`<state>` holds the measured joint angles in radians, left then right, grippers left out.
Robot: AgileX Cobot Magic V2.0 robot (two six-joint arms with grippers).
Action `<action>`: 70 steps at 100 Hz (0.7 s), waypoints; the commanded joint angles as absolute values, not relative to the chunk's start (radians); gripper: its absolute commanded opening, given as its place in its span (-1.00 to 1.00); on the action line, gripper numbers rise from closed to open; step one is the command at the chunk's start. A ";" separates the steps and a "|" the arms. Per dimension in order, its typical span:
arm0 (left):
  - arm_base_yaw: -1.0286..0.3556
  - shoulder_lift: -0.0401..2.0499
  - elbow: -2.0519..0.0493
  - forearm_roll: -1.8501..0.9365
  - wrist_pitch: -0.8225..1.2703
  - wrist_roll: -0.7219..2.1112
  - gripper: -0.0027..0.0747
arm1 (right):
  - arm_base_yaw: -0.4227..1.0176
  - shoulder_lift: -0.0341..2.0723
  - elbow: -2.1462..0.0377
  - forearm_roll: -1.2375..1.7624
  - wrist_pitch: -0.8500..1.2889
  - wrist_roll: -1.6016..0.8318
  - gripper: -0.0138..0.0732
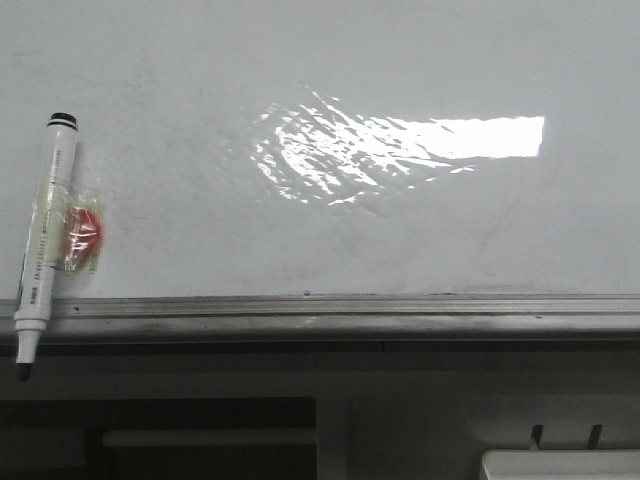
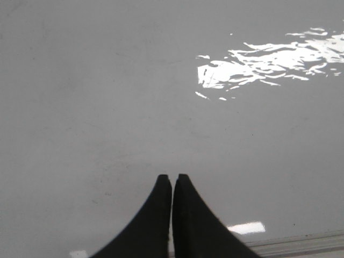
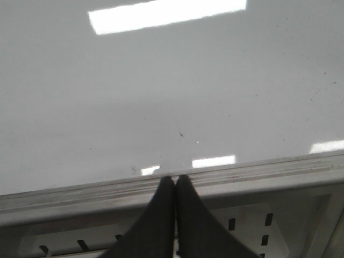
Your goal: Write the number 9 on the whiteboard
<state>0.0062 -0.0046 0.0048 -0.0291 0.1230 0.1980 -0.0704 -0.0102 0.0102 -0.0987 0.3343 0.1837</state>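
With both claws, left gripper [image 2: 172, 177] and right gripper [image 3: 175, 178], closed on nothing, I am seeing the whiteboard [image 1: 330, 230] lying blank, no 9 drawn, while the marker [image 1: 45, 235] is waiting along its left edge.

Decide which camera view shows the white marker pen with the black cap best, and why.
The front view: the white marker pen with the black cap lies whole at the left, its tip past the grey metal rail. Neither wrist view shows it.
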 commanded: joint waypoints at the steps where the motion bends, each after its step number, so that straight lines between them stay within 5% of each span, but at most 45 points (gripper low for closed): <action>1: 0.008 -0.031 0.046 -0.038 0.000 0.192 -0.98 | -0.076 -0.026 0.037 -0.113 0.289 0.180 -0.84; 70: 0.008 -0.031 0.032 -0.247 -0.056 0.183 -0.98 | -0.076 -0.026 0.033 -0.034 0.051 0.180 -0.84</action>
